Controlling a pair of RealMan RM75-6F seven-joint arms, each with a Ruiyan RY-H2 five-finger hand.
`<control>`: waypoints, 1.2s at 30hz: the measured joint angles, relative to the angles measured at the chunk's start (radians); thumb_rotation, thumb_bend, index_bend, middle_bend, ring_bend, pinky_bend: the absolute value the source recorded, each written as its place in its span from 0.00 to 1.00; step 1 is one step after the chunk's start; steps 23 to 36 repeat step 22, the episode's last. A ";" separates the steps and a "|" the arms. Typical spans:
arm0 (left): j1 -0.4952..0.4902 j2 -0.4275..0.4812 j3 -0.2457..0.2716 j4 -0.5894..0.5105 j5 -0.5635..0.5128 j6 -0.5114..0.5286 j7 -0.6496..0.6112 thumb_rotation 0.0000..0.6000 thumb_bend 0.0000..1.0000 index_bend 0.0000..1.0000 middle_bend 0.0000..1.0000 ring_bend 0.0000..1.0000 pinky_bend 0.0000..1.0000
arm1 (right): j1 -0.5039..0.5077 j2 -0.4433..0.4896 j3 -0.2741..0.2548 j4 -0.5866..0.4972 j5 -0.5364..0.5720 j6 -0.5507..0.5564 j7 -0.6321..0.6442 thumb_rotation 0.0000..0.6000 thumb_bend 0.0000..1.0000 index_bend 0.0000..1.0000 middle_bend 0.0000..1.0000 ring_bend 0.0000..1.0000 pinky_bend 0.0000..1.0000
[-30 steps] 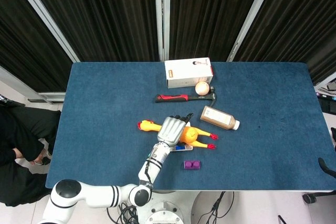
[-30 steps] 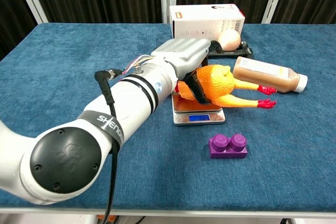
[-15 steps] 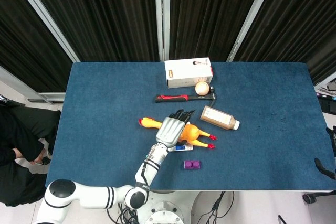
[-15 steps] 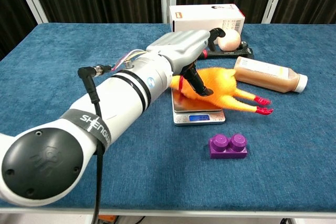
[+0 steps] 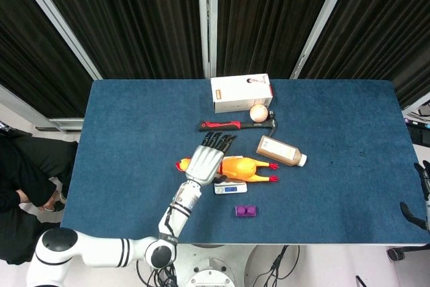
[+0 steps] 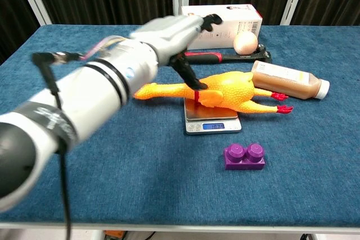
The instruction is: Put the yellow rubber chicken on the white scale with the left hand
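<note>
The yellow rubber chicken (image 5: 240,168) (image 6: 225,89) lies on its side across the white scale (image 5: 230,188) (image 6: 212,125). Its head points left past the scale and its red feet point right. My left hand (image 5: 205,159) (image 6: 171,32) hovers over the chicken's neck with its fingers spread and grips nothing. The thumb reaches down close to the chicken's back. The scale's blue display is lit. At the right edge of the head view, a few dark fingertips of my right hand (image 5: 423,174) show, too little to tell how they lie.
A brown bottle (image 6: 287,80) lies just right of the chicken. Behind it are a red-handled hammer (image 5: 235,125), an egg-like ball (image 6: 245,42) and a white box (image 5: 240,92). A purple brick (image 6: 244,155) sits in front of the scale.
My left hand has let go of the chicken, opened, and risen back to the left. The chicken now lies flat across the scale, with its neck stretched out to the left.
</note>
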 measured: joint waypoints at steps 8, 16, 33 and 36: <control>0.152 0.301 0.127 -0.148 0.180 0.107 -0.077 1.00 0.14 0.02 0.07 0.00 0.00 | 0.006 -0.004 0.000 -0.014 -0.017 0.011 -0.022 1.00 0.22 0.00 0.00 0.00 0.00; 0.417 0.580 0.320 -0.176 0.395 0.306 -0.341 1.00 0.07 0.02 0.08 0.00 0.00 | 0.035 -0.022 -0.002 -0.039 -0.041 -0.007 -0.075 1.00 0.22 0.00 0.00 0.00 0.00; 0.566 0.702 0.450 -0.101 0.476 0.381 -0.468 1.00 0.03 0.02 0.08 0.00 0.00 | 0.051 -0.034 -0.008 -0.071 -0.064 -0.011 -0.136 1.00 0.22 0.00 0.00 0.00 0.00; 0.566 0.702 0.450 -0.101 0.476 0.381 -0.468 1.00 0.03 0.02 0.08 0.00 0.00 | 0.051 -0.034 -0.008 -0.071 -0.064 -0.011 -0.136 1.00 0.22 0.00 0.00 0.00 0.00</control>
